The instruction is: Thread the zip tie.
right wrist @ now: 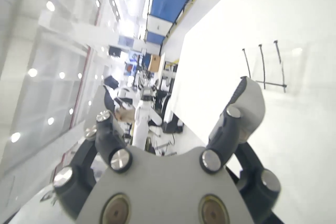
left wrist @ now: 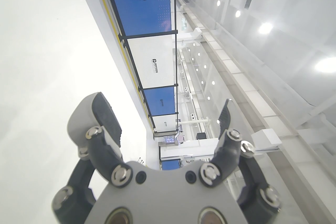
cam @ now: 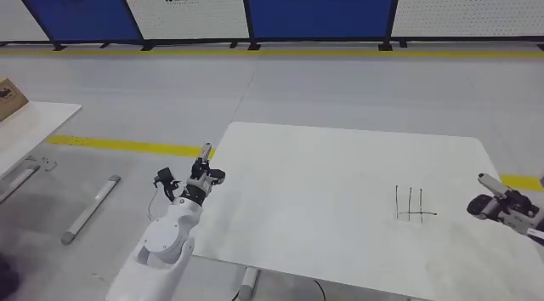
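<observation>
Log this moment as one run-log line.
stage: threading not begun | zip ties: flat on table, untouched | left gripper: open, empty, table edge | right gripper: open, empty, near zip ties

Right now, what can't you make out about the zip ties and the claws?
- zip ties: top view, too small to tell heads from tails or whether any is threaded.
- crosswise tie: right wrist view, blurred; over or under the three others, cannot tell.
- right claw: top view, its arm is cut off by the right edge.

zip ties (cam: 410,203) too small; whether threaded, unclear
</observation>
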### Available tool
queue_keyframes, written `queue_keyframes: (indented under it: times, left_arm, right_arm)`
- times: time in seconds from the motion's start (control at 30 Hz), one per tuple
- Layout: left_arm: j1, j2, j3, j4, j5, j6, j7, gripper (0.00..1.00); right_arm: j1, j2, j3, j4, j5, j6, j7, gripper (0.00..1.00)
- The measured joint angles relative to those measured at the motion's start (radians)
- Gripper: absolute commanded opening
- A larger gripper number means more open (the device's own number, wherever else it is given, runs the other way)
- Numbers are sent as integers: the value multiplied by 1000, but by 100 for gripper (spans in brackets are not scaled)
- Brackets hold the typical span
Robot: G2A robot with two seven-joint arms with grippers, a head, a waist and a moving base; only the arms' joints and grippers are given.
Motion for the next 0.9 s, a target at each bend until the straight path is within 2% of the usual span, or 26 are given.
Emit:
queue_keyframes:
  times: [0.1, 0.13, 0.27, 0.37, 0.43, 0.9]
  left_arm:
    - [0, 0, 0, 0, 0, 0, 0, 100]
    - [0, 0, 0, 0, 0, 0, 0, 100]
    - [0, 0, 0, 0, 0, 0, 0, 100]
    - [0, 0, 0, 0, 0, 0, 0, 100]
    - [0, 0, 0, 0, 0, 0, 0, 100]
    - [0, 0, 0, 0, 0, 0, 0, 100]
  right_arm:
    - [105, 18, -52, 73, -36, -1, 157, 100]
    - [132, 22, -74, 97, -41, -2, 177, 100]
    - [224, 44, -187, 210, -68, -24, 158, 100]
    - [269, 54, -267, 290, -98, -64, 158, 100]
    - [278, 58, -306, 326, -90, -75, 158, 100]
    - [271, 57, -310, 320, -94, -81, 158, 100]
